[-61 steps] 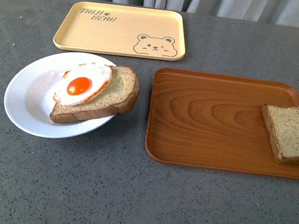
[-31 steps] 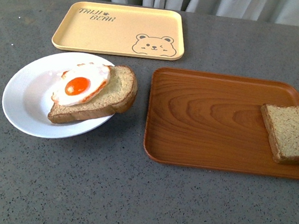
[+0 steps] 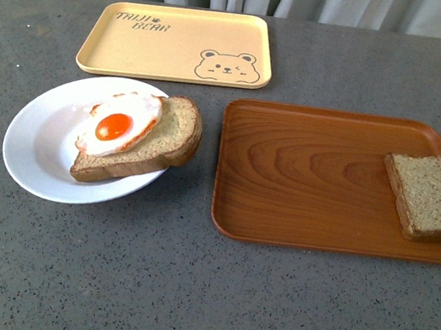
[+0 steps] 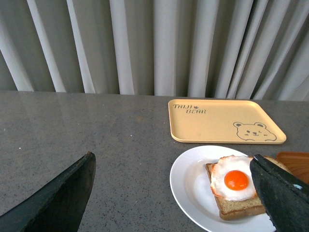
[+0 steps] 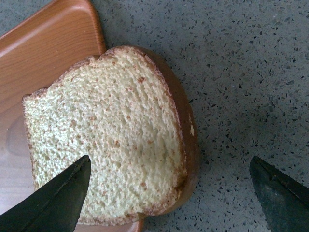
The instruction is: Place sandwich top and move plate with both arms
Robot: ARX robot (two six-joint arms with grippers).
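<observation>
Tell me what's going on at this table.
Nothing is gripped yet. The right gripper hangs open above the sandwich top, which lies at the end of the brown wooden tray, partly over its edge. The left gripper is open too, facing the white plate holding the egg-topped bread slice. The sandwich is not yet closed.
</observation>
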